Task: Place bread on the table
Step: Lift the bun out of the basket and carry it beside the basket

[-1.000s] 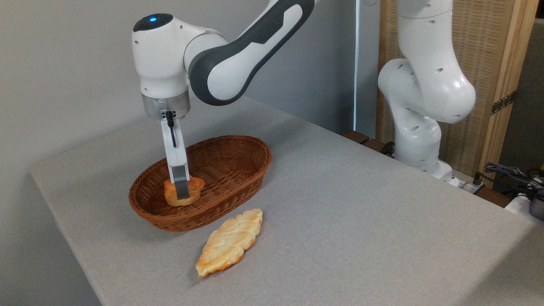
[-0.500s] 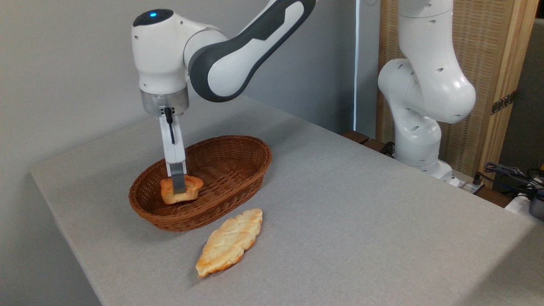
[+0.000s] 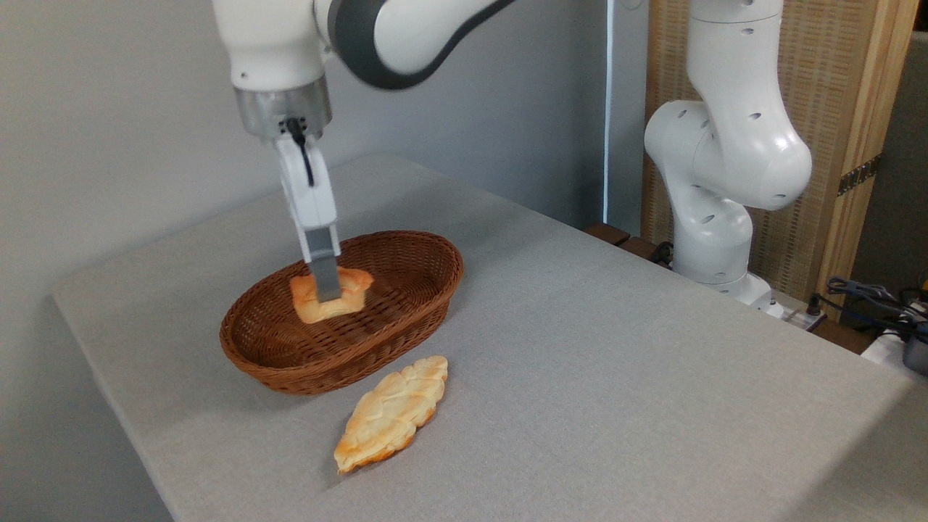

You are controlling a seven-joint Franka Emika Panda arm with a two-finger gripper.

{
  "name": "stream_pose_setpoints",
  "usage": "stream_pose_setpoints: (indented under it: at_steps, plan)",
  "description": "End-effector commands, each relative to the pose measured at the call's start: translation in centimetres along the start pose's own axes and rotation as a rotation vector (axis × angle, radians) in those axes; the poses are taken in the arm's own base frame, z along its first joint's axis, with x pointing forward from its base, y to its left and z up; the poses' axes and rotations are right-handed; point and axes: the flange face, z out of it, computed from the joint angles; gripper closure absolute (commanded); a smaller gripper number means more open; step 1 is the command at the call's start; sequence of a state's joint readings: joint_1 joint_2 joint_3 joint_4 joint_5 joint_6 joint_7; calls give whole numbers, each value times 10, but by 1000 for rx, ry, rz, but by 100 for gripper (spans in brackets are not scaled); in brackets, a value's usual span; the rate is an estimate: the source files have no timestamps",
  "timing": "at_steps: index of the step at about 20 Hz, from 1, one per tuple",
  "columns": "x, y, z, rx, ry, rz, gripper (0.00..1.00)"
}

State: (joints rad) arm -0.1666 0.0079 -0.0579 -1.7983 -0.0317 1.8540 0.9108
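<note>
**A:** Where is the small round golden-orange bun [image 3: 330,296] now?

**B:** Left of centre in the frame, pinched between the fingers of the white two-finger gripper [image 3: 328,290]. It hangs above the floor of the brown oval wicker basket [image 3: 406,304], a little tilted, not yet past the rim.

**A:** What could go wrong from here?

**B:** My guess: the hold looks narrow, on a soft, uneven crust. A quick sideways swing could let the bun twist out and drop back in. If carried too low, it might clip the basket's rim and drag the light basket along.

**A:** And the landing spot?

**B:** The flat pale braided loaf [image 3: 391,413] lies just in front of the basket, lower centre, so that patch is taken. The light grey woven cloth tabletop [image 3: 616,377] is bare across the right half, and cloth should keep a bun from rolling.

**A:** The room?

**B:** A plain grey wall [image 3: 109,130] fills the upper left; a woven wooden screen [image 3: 834,145] stands upper right behind the arm's base [image 3: 718,217], with cables [image 3: 870,297] at the right edge.
</note>
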Motion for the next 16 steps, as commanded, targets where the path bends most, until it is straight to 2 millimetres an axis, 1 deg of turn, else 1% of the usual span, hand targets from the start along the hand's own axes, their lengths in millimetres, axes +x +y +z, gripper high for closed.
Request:
stream_pose_setpoints:
  at_steps: [1, 2, 3, 4, 5, 6, 7, 8, 9, 11, 12, 13, 14, 15, 16]
  plan:
    - [-56, 8, -32, -44, -127, 123, 59]
    - [-70, 8, -35, -77, -138, 163, 59]
    - [-86, 11, -35, -94, -140, 189, 54]
    - [-103, 16, -31, -107, -138, 199, 52]
    - [-119, 18, -27, -119, -134, 207, 52]
    - [-132, 19, -22, -133, -129, 218, 52]
    - [-142, 19, -14, -155, -133, 232, 52]
    - [-147, 22, -5, -171, -149, 247, 52]
    - [-151, 24, 9, -186, -178, 254, 51]
    - [-153, 25, 41, -157, -210, 276, 41]
    - [-153, 26, 55, -145, -205, 283, 31]
    - [-153, 27, 59, -140, -203, 285, 16]
    - [-153, 26, 59, -138, -202, 285, 11]
    - [-153, 26, 60, -139, -203, 285, 10]
    - [-153, 26, 61, -140, -203, 284, 3]
